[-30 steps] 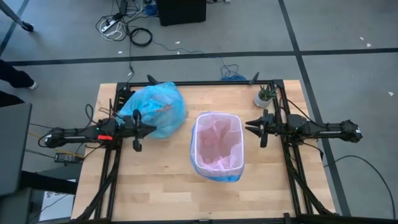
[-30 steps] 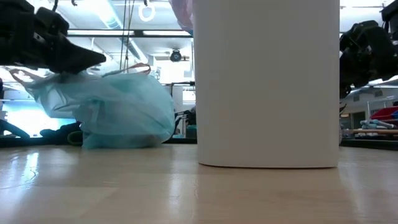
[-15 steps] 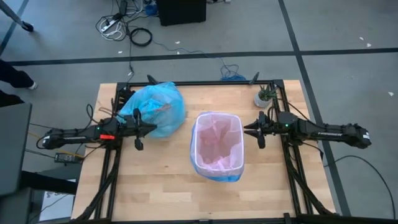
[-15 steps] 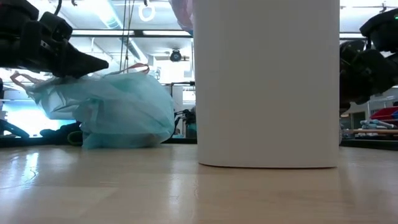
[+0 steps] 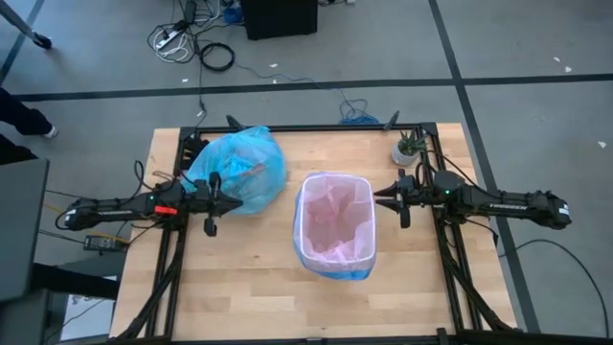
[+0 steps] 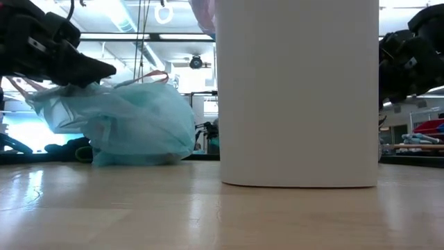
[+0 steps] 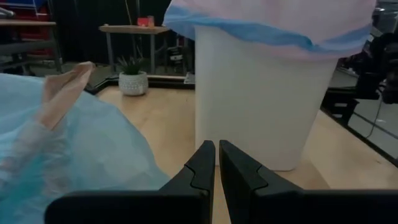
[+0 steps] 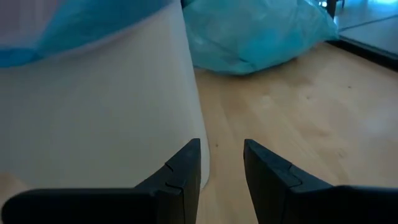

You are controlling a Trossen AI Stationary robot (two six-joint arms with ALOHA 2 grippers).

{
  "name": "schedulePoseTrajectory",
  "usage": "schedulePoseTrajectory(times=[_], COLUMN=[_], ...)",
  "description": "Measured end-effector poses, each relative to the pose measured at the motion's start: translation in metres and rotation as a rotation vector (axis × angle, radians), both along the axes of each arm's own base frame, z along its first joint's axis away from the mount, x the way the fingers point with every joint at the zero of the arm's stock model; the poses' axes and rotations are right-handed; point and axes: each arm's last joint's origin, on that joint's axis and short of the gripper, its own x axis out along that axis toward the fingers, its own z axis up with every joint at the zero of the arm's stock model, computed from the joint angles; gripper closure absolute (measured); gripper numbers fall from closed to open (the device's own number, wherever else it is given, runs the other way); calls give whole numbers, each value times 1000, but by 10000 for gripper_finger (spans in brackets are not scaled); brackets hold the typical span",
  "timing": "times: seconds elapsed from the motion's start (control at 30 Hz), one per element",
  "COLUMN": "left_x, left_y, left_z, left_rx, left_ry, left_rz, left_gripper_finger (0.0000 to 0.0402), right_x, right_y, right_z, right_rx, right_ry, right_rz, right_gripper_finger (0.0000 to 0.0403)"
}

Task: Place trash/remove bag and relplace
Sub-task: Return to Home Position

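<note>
High view: we see both arms level over the bench (image 5: 239, 278), left claw (image 5: 234, 200) pressed together by the bag (image 5: 244, 165), right claw (image 5: 381, 199) spread by the bin (image 6: 298, 90); cables (image 5: 187, 38) litter the floor (image 5: 383, 48).

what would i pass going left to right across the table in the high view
light-blue bag → bin → right gripper. The left gripper overlaps the bag, so it is left out.
</note>
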Motion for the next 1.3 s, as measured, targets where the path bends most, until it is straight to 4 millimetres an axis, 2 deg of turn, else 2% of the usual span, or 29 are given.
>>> schedulePoseTrajectory(times=[0.2,1.3], left_x=[0,0], left_y=[1,1], left_z=[-1,-1], left_rx=[-21,-26], left_ry=[10,3], left_rz=[47,48], left_gripper_finger=[369,369], right_x=[0,0], right_y=[0,0], right_z=[0,0], right_rx=[-4,-6], right_ry=[-1,0], right_rz=[-1,-4], right_gripper_finger=[292,292])
